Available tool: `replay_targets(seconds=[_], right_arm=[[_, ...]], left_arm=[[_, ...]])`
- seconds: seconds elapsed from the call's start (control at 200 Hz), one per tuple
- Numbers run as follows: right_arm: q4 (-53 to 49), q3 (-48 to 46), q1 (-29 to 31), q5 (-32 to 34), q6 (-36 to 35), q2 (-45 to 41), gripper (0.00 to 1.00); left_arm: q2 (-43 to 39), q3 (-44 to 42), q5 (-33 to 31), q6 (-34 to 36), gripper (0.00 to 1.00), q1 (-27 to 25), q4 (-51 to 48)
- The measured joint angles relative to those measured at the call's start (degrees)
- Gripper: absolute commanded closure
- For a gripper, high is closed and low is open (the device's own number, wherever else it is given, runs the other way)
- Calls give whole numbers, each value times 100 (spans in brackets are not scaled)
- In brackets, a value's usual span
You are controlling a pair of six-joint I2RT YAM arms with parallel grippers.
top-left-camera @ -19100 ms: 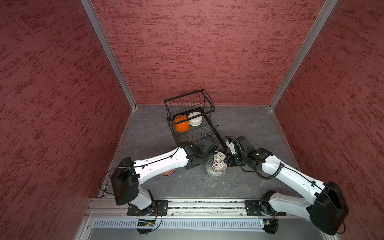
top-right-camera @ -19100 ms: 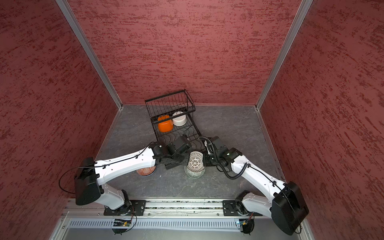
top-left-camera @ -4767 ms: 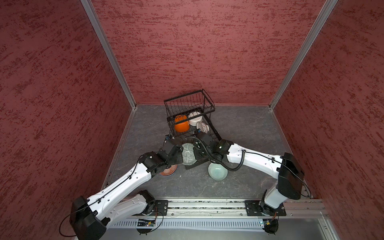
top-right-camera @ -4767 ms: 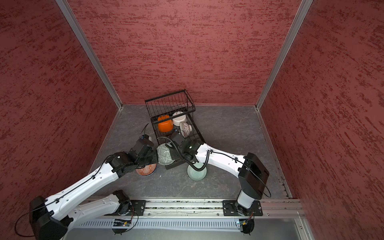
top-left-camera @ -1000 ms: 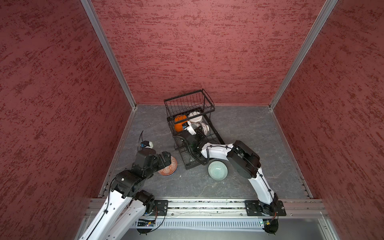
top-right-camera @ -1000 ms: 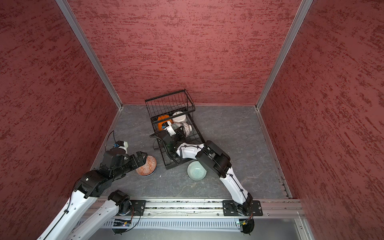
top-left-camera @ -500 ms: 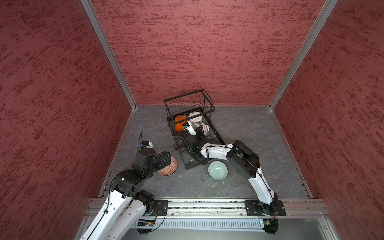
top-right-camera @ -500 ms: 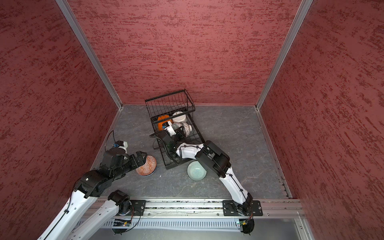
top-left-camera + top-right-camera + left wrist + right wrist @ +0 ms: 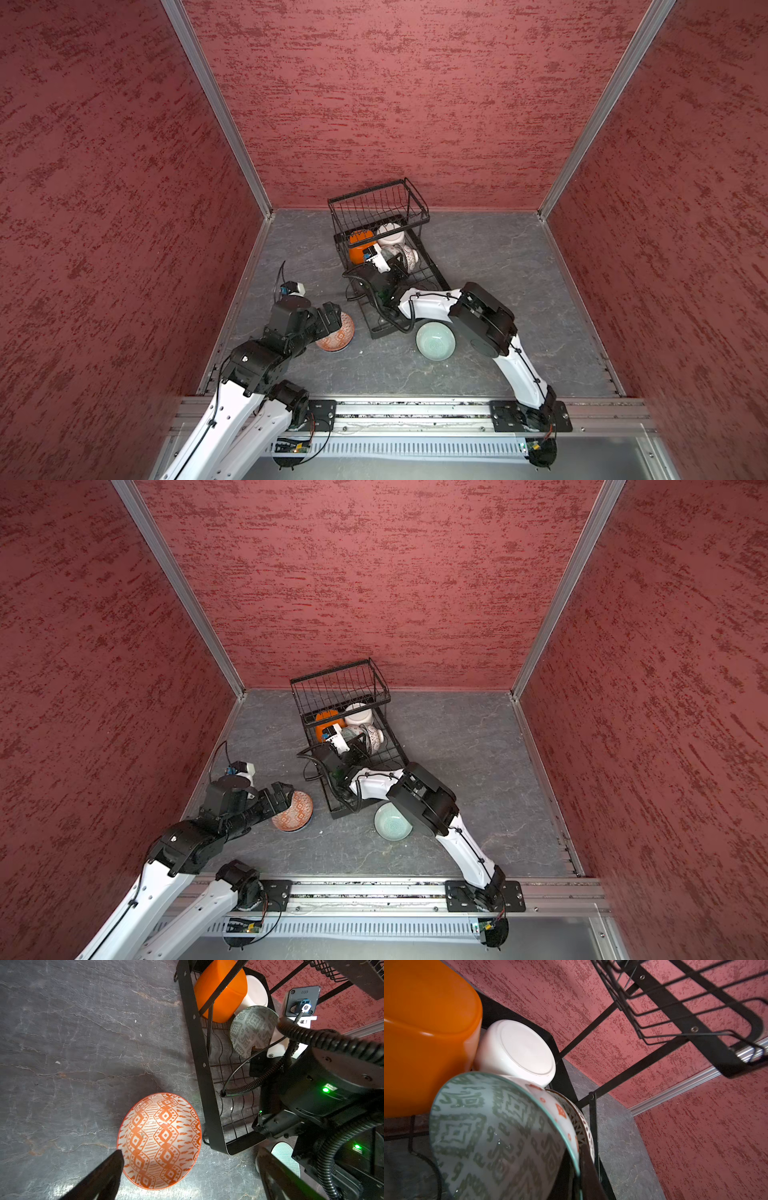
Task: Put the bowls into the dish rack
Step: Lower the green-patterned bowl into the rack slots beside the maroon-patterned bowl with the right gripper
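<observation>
The black wire dish rack lies at mid-floor and holds an orange bowl, a white bowl and a dark-patterned bowl. My right gripper is shut on the rim of a grey-green patterned bowl, tilted on edge inside the rack against those bowls. A terracotta-patterned bowl sits upright on the floor left of the rack. My left gripper is open well above it, clear of its rim. A pale green bowl rests by the rack's near end.
The rack's raised basket overhangs its far end near the back wall. The right arm's elbow hangs to the right of the pale green bowl. Red walls close in on three sides, and the rail with the arm bases runs along the front.
Over the last second nothing has visibly moved. Several seconds ago the left gripper was at the rack; it has since drawn back to the terracotta-patterned bowl, and the right gripper reached deeper in.
</observation>
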Motion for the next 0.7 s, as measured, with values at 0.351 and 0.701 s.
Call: replay_targets(seconds=[0.351, 0.701], right_arm=[[-297, 236, 52, 138, 39, 92, 100], [-1799, 785, 59, -72, 1204, 160, 92]], left_arm=[[0, 0, 66, 2, 0, 28, 0], [-17, 0, 101, 2, 0, 31, 0]])
